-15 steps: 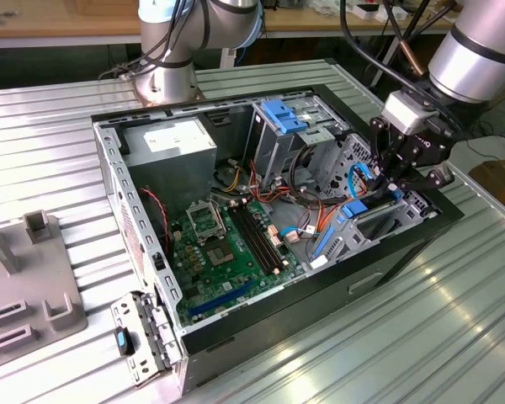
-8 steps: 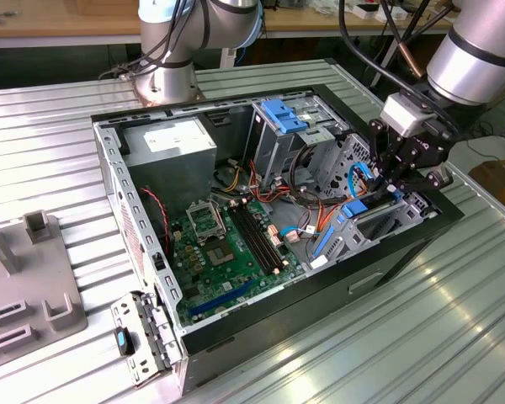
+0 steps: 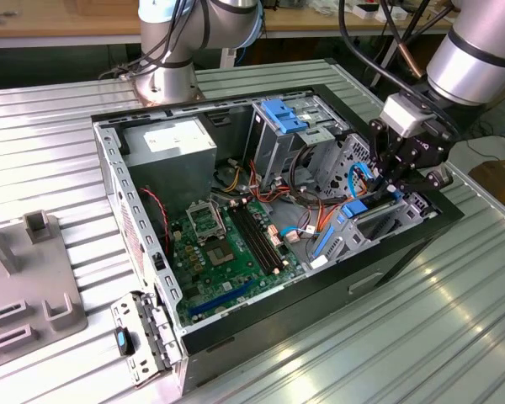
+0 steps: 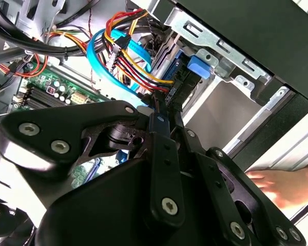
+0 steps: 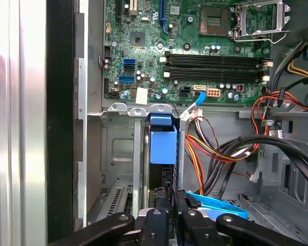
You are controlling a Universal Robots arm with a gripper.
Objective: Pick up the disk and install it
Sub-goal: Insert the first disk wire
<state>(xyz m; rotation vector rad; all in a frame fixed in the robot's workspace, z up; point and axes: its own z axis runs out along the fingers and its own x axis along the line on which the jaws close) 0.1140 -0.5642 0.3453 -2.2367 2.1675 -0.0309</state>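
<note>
**Desk:** What do I see on your screens?

**Operator:** An open computer case [image 3: 236,332] lies on its side on the ribbed metal tabletop [image 3: 454,337]. My arm's gripper [image 3: 398,187] is down at the drive bay on the exterior view's right.

**Desk:** And the disk?

**Operator:** The disk [image 5: 162,148] stands on edge in the bay slot, its blue carrier facing up toward my first wrist view. The exterior view shows its blue rail [image 3: 358,210] just below the gripper, beside the blue data cable [image 3: 362,175].

**Desk:** What are the fingers doing?

**Operator:** They are clenched on the dark end of the disk. In the first wrist view the two fingers [image 5: 158,205] sit close together, one on each side of the drive's edge. The second wrist view has the same pinch, with the drive's end [image 4: 170,98] between the tips.

**Desk:** Anything else in frame?

**Operator:** The green motherboard [image 3: 227,252] covers part of the case floor, and bundled red, yellow and orange wires [image 5: 215,148] run just beside the bay. A person's hand [image 4: 290,187] rests outside the case wall in the second wrist view. A grey fixture block [image 3: 25,286] sits on the exterior view's left, well apart from the case.
</note>
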